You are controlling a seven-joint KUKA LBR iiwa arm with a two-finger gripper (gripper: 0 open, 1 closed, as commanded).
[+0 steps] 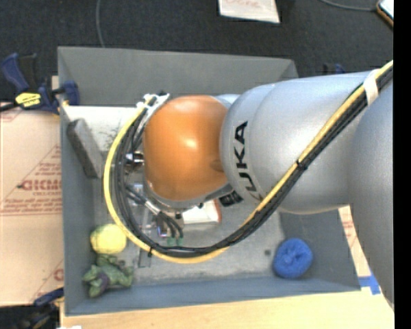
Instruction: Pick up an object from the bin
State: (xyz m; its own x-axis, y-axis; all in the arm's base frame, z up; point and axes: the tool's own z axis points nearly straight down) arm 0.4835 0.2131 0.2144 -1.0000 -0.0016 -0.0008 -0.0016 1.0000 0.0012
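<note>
Camera view: orange wrist cover [181, 146] hangs over the left middle of the bin [178, 64]. Gripper [157, 230] sits below it, toward the near wall; I can't make out whether it's parted or closed. Nearest things: yellow ball [108, 239] just left, white flat piece [202, 215] just right. Green figure [107, 277] near-left corner, blue lump [292, 258] near-right.

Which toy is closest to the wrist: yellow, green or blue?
The yellow ball, lower left, right beside the wrist cables. The green figure lies just below it; the blue lump sits apart, lower right.
</note>
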